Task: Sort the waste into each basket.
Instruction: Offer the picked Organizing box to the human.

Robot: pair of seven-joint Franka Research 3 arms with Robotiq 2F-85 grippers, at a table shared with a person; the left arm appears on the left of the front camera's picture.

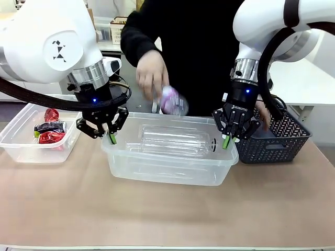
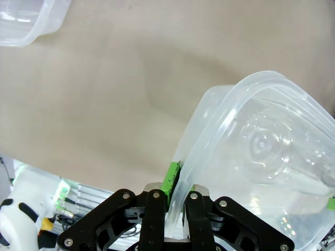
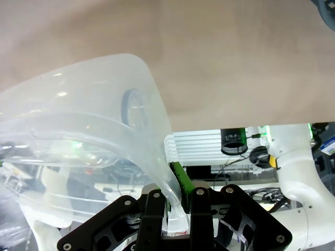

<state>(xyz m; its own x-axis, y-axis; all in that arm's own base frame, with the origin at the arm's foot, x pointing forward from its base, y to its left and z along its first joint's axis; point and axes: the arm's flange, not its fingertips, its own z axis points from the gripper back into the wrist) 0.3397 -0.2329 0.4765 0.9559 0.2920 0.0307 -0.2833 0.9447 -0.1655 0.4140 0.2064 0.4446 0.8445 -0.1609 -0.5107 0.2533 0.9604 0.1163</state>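
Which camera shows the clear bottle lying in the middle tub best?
The front view: the clear plastic bottle lies there full length. The left wrist view shows its ridged base through the tub's open top, the right wrist view only its cap end.

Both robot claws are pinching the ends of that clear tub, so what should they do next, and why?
Probably hold the tub steady. The left gripper and right gripper clamp its opposite rims, and the person's hand holds a plastic bottle just above it, seemingly about to drop it in.

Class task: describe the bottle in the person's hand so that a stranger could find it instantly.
Start at the large clear plastic tub mid-table, gripped at both ends. Just above its far rim, the person's hand holds a clear plastic bottle with a purple label; the bottle lying inside the tub looks unlabelled.
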